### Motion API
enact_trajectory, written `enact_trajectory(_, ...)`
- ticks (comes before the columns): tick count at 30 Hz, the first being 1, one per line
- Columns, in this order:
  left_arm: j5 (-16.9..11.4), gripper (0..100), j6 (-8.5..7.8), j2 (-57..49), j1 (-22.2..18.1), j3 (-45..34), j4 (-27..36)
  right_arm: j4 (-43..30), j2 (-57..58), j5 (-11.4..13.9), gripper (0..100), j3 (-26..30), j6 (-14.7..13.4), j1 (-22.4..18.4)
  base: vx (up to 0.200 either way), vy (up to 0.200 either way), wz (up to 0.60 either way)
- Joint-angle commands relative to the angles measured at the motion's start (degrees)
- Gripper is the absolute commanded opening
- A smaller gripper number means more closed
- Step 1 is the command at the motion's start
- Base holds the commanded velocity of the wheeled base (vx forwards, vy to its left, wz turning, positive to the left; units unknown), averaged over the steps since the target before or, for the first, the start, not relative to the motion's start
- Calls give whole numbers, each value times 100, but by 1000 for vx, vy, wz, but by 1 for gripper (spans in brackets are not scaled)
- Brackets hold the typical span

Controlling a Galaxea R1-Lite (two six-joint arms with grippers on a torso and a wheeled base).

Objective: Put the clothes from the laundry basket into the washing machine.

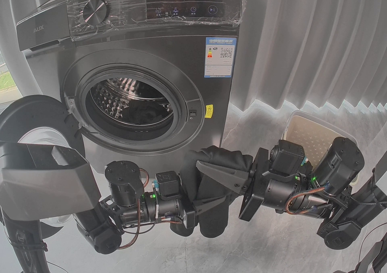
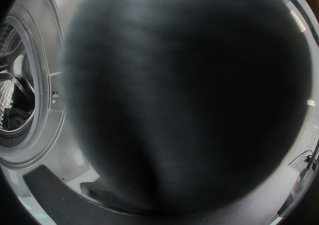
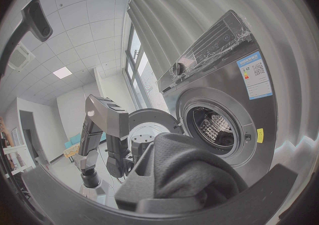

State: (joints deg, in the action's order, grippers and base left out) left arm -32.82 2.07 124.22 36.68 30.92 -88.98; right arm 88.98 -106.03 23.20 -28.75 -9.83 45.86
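Transfer step: my right gripper [image 1: 209, 177] is clamped on the dark garment [image 1: 225, 161], which drapes over the left gripper [image 1: 203, 205] (whose hold I cannot tell behind the cloth); next, I judge, the left must close on it, then the right let go, still outside the drum [image 1: 133, 108].

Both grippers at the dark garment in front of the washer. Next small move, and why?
Probably close the left gripper on the dark mesh garment, then let go with the right, before carrying it up and left toward the open round drum mouth. It hangs between the left gripper and right gripper, below and right of that opening; the round door stands swung aside.
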Motion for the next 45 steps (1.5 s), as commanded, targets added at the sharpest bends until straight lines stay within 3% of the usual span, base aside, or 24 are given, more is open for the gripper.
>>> enact_trajectory(1, -5, 0, 4, -21, -29, -77, -5, 5, 13, 0, 0, -8, -2, -60, 0, 0, 0)
enact_trajectory(7, -58, 0, -5, -443, -12, -631, -5, 5, 13, -26, 0, -193, -19, -315, 0, 0, 0)
enact_trajectory(11, -243, 0, -14, -1181, 23, -1378, 3, -3, -31, -518, 0, -448, -292, -403, 0, 0, 0)
enact_trajectory(17, -295, 0, -84, -1480, -12, -1474, 3, -12, -146, -580, 0, -492, -345, -455, 0, 0, 0)
enact_trajectory(22, -304, 0, -67, -1708, -21, -1483, 3, -12, -348, -791, 0, -465, -362, -455, 0, 0, 0)
enact_trajectory(43, -287, 0, -31, -1910, -29, -1360, 3, -3, -568, -782, 0, -210, -345, -350, 0, 0, 0)
enact_trajectory(44, -287, 0, -31, -1902, -29, -1343, 3, -3, -559, -782, 100, -193, -353, -341, 0, 0, 0)
enact_trajectory(45, -287, 0, -31, -1902, -38, -1325, 3, 5, -559, -799, 100, -228, -362, -332, 0, 0, 0)
